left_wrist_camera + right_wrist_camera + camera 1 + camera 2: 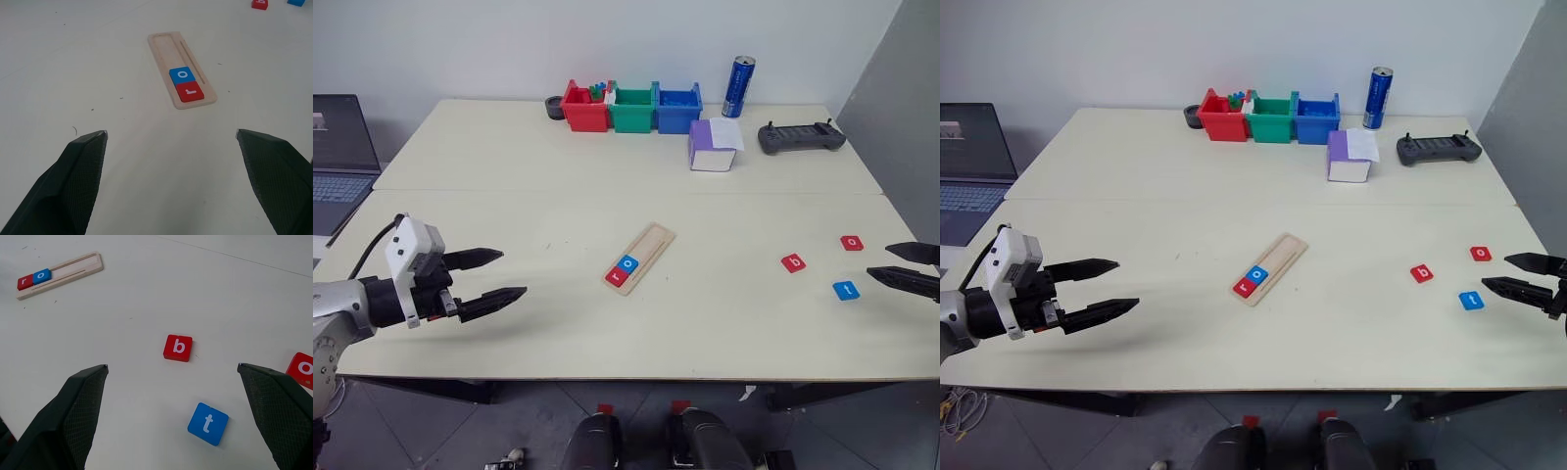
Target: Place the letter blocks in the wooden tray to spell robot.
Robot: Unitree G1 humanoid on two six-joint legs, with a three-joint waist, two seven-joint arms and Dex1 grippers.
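My fingers are black. Pale wooden tray holds red r and blue o; red b, red o, blue t on the cream bench.

Head stereo overlooks table; wrist views low, sharing wooden tray.

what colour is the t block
Blue with a white letter t block, clearest in the right wrist view.

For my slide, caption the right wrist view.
Open right pincer over loose b, t and o blocks; tray holds r, o.
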